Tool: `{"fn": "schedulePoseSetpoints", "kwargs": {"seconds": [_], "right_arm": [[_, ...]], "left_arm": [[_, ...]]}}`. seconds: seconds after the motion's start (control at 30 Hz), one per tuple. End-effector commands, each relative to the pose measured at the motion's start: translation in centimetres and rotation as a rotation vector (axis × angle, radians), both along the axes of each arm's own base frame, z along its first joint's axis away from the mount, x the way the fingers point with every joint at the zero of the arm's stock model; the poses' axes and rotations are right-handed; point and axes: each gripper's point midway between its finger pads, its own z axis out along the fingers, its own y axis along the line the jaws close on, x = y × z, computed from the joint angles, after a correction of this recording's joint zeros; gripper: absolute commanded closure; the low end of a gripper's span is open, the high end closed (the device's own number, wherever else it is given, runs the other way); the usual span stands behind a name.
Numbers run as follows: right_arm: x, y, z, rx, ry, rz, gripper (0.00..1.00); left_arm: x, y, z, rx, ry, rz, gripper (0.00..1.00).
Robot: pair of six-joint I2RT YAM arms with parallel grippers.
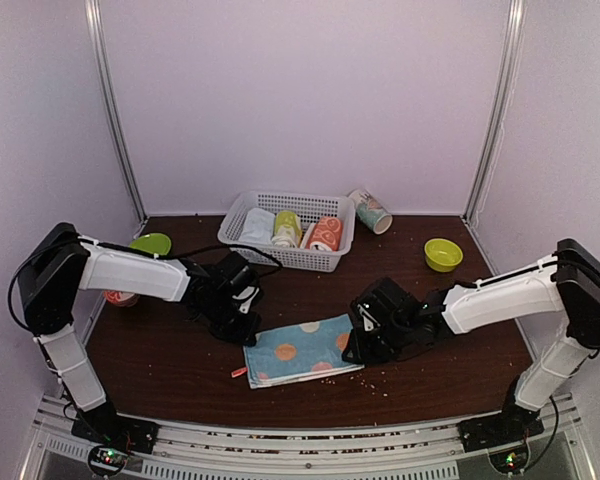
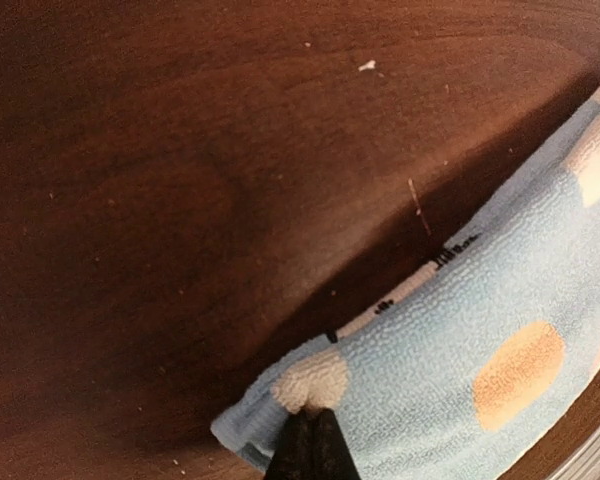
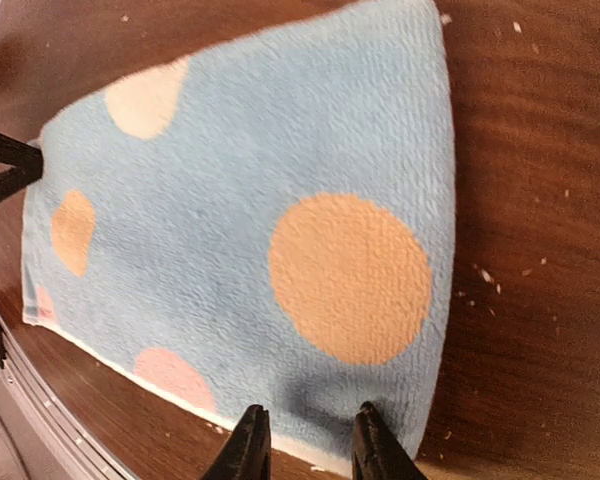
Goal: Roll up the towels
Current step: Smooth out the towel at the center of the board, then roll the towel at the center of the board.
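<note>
A light blue towel (image 1: 302, 350) with orange and white spots lies flat on the dark wooden table. My left gripper (image 1: 242, 320) is shut on its far left corner, pinching up a fold at a white spot (image 2: 313, 385). In the left wrist view the closed gripper (image 2: 313, 415) sits on that corner. My right gripper (image 1: 358, 338) is at the towel's right end, and its open jaws (image 3: 308, 415) hover over the towel (image 3: 260, 200) near the white hem, with nothing between them. A peach-orange rolled towel (image 1: 325, 233) stands in the basket.
A white basket (image 1: 290, 260) at the back centre also holds a pale roll (image 1: 258, 225) and a yellow-green roll (image 1: 287, 228). A cup (image 1: 370, 211) lies beside it. Green bowls sit at left (image 1: 152, 243) and right (image 1: 443, 254). A small red scrap (image 1: 239, 372) lies by the towel's near left corner.
</note>
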Motion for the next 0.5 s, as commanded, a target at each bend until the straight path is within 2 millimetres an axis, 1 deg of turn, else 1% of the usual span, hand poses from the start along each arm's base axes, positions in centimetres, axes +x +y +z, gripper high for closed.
{"fn": "schedulePoseSetpoints", "kwargs": {"seconds": [0.0,0.07,0.1,0.17,0.23,0.33,0.4,0.47], "right_arm": [[-1.4,-1.7,-1.7,-0.041,0.022,-0.020,0.71],[-1.7,-2.1,-1.8,-0.046,0.024,-0.016,0.70],[-1.6,-2.0,-1.4,-0.037,0.017,-0.013,0.70],[-1.5,-1.8,-0.1,-0.018,-0.004,-0.003,0.66],[-0.8,-1.8,1.6,-0.005,-0.044,-0.012,0.60],[0.5,-2.2,3.5,0.027,-0.083,-0.058,0.53],[1.5,-2.6,3.9,0.056,-0.084,-0.096,0.52],[2.0,-2.9,3.6,0.092,-0.063,-0.121,0.52]], "left_arm": [[-0.2,1.5,-2.2,0.041,0.009,0.014,1.00],[-0.4,1.7,-2.6,0.042,0.015,0.011,1.00],[-0.6,1.7,-2.6,0.040,0.018,0.007,1.00],[-0.8,1.7,-2.3,0.031,0.015,0.000,1.00],[-0.7,1.5,-1.5,0.015,0.001,-0.010,0.99],[-0.5,1.1,0.5,-0.020,-0.030,-0.027,0.85],[-0.3,0.6,1.8,-0.048,-0.044,-0.036,0.77],[-0.2,0.0,3.1,-0.084,-0.057,-0.045,0.67]]}}
